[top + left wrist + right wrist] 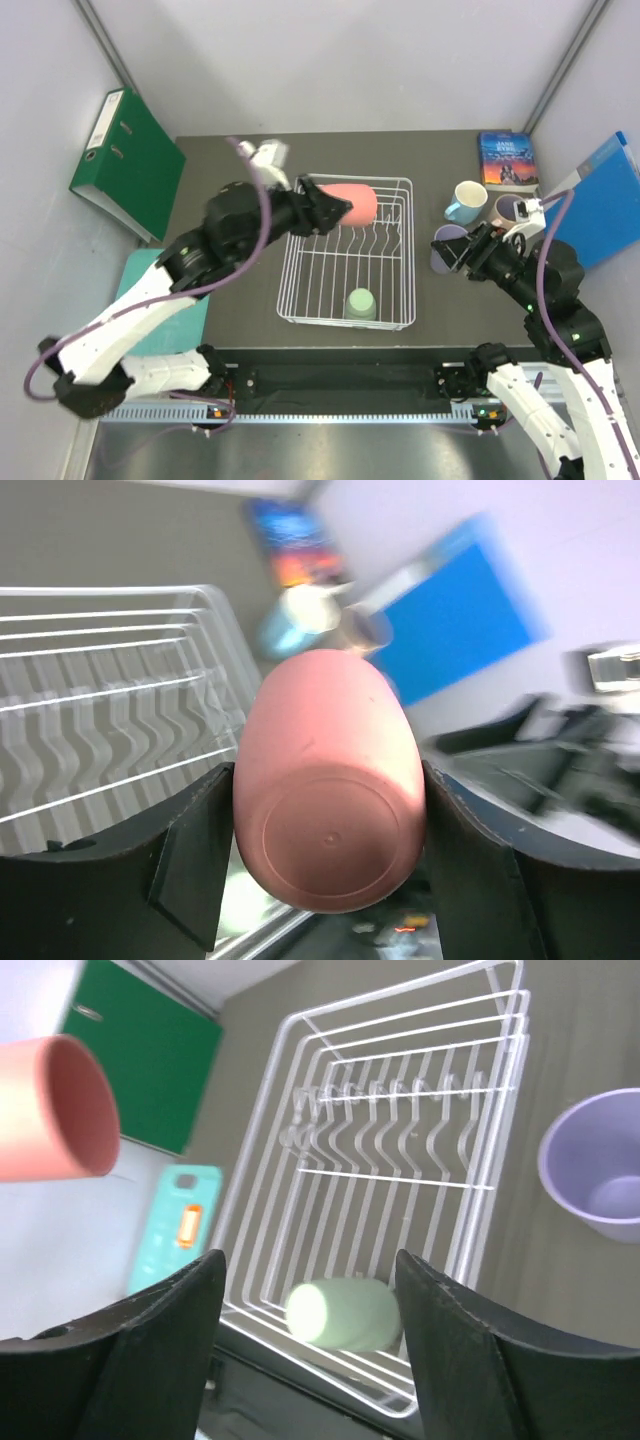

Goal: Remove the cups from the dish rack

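Observation:
My left gripper is shut on the pink cup and holds it on its side above the far part of the white wire dish rack. In the left wrist view the pink cup fills the gap between both fingers. The sage green cup lies in the rack's near end and also shows in the right wrist view. My right gripper is open and empty beside the lavender cup. The light blue cup and cream cup stand on the table right of the rack.
A book lies at the back right and a blue folder leans on the right wall. A green binder stands at the left. A teal board lies under the left arm.

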`<state>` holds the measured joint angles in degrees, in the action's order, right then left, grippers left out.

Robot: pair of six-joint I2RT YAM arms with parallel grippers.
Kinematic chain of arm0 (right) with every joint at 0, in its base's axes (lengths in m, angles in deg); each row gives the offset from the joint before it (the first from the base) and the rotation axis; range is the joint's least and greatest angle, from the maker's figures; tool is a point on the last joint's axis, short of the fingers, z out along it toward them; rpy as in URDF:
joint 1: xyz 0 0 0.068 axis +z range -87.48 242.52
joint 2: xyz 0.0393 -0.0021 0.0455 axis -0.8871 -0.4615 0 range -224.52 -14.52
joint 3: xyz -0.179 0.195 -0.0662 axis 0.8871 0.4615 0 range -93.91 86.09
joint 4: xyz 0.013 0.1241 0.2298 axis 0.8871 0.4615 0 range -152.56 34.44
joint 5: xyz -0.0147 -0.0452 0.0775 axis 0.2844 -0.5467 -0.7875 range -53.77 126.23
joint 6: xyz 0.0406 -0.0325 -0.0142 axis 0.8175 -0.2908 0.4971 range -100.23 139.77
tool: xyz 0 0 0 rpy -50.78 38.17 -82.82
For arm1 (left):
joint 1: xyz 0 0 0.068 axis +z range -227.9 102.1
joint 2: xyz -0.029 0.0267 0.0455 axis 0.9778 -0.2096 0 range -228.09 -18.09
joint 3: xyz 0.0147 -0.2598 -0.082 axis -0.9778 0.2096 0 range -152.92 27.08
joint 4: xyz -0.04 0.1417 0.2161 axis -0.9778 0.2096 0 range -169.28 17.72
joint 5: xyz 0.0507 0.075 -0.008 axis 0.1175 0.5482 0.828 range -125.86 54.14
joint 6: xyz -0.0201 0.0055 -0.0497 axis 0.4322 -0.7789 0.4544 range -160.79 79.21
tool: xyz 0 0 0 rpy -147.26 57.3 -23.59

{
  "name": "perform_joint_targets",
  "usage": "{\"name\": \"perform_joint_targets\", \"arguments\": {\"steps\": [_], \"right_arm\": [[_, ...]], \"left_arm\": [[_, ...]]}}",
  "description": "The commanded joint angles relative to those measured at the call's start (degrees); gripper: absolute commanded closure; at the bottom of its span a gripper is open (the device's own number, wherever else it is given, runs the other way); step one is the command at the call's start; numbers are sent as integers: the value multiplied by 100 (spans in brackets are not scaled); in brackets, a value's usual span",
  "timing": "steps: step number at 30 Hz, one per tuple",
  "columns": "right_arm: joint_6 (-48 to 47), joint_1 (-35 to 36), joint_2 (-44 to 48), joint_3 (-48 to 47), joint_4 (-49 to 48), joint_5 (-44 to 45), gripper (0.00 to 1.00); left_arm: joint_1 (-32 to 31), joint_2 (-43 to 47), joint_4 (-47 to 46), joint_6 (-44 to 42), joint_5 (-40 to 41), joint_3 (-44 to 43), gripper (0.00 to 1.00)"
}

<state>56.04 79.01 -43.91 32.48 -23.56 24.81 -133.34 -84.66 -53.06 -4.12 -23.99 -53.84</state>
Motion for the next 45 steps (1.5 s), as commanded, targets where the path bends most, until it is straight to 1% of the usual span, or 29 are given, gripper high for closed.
{"name": "perform_joint_targets", "arguments": {"steps": [1,2,3,5,6,7,10,11,16,19,21,23,29,33,34,37,38,39,40,42,43,45], "right_arm": [[776,38,179,218,-1330,-587,33],[811,38,92,228,-1456,-850,32],[898,38,48,228,-1561,-1262,31],[1074,38,90,341,-1974,-1520,30],[1240,38,135,385,-2115,-1625,29],[1320,38,205,482,-2490,-1696,29],[1707,38,250,535,-3020,-2012,28],[1769,38,136,527,-3082,-2187,29],[2068,38,-23,623,-3547,-2373,29],[2279,91,-102,746,-3846,-2470,30],[2305,126,-155,781,-3857,-2435,30],[2384,223,-251,799,-4137,-2426,30],[2411,609,-664,746,-4497,-2277,31],[2297,1188,-989,659,-4612,-1970,32],[2253,1477,-1155,623,-4586,-1900,32],[2086,1961,-1411,544,-4568,-1592,33],[1973,2015,-1447,518,-4534,-1452,33],[1893,2059,-1447,431,-4446,-1346,32],[1823,2086,-1395,378,-4158,-1241,29],[1533,2078,-1263,167,-3919,-802,27],[1402,2017,-1132,70,-3439,-635,24],[1155,1920,-1069,-184,-3119,-432,23]], "left_arm": [[1042,668,-2988,1560,-2958,1690,100],[1201,793,-3487,2224,-3277,2338,100],[1394,890,-3988,2518,-3689,2597,100],[1527,987,-4832,3098,-3955,3001,100],[1554,961,-5011,3205,-4070,3065,100],[1554,909,-5134,3276,-4245,3091,100],[1545,803,-5416,3487,-4501,3109,100],[1545,794,-5443,3523,-4501,3144,100],[1527,777,-5671,3681,-4528,3285,100],[1449,768,-5715,3708,-4484,3399,100],[1369,742,-5715,3690,-4440,3425,100],[1264,698,-5645,3620,-4396,3452,100],[974,496,-5645,3488,-4264,3461,100],[833,294,-5715,3444,-4229,3417,100],[807,258,-5733,3435,-4229,3408,100],[737,135,-5803,3392,-4212,3364,100],[728,118,-5769,3356,-4194,3347,100],[719,109,-5603,3312,-4168,3320,100],[719,143,-5445,3147,-4124,3250,100],[728,275,-5102,2900,-3843,3162,100],[728,310,-4535,2586,-3703,3014,100],[780,459,-3908,2259,-3255,2855,100]]}}
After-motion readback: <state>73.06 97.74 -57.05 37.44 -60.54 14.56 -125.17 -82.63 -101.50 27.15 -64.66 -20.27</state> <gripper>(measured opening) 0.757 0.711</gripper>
